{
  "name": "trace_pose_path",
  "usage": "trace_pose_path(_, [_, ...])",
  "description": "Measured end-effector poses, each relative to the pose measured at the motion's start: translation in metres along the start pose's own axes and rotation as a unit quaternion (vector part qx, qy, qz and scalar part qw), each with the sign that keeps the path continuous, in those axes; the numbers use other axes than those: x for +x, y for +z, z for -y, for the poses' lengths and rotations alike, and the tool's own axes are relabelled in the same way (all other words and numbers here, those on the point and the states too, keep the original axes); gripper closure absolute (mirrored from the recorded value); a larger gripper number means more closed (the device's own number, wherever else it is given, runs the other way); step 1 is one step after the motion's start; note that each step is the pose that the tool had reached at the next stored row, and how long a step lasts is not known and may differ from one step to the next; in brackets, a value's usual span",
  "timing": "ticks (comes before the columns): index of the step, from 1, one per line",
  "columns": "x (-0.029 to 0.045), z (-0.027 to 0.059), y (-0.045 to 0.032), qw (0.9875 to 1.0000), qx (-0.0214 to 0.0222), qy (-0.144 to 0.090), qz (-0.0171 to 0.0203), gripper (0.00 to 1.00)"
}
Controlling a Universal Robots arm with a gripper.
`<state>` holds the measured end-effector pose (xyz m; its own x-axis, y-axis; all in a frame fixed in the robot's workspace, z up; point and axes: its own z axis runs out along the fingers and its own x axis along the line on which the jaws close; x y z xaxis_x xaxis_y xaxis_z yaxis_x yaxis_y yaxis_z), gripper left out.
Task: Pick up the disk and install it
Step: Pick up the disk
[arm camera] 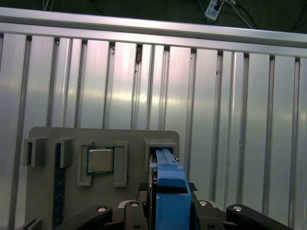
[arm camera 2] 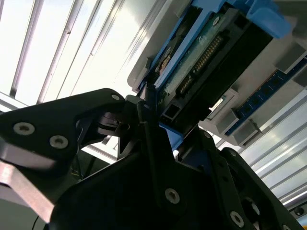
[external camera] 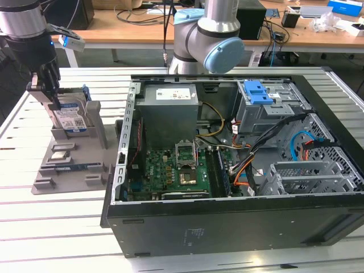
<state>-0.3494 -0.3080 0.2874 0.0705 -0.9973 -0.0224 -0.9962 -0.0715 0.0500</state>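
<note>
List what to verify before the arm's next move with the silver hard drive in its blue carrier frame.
1. Gripper positioned at the silver hard drive in its blue carrier frame: ok, it is at the drive's top edge.
2. Drive standing upright in the grey plastic holder: ok.
3. Black computer case lying open, interior exposed: ok.
4. Grey metal drive cage free to take the drive: cannot tell; a blue plastic bracket sits on top of it.

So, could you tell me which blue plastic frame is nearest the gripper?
The one on the disk upright in the grey stand, at the gripper; the other frame sits bare inside the case.
</note>
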Motion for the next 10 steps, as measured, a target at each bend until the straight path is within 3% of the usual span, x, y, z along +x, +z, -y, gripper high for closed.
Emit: trace_pose_path(10, [0.0, 0.0001, 0.0, 1.0, -0.0001, -0.003, -0.0002, 0.63])
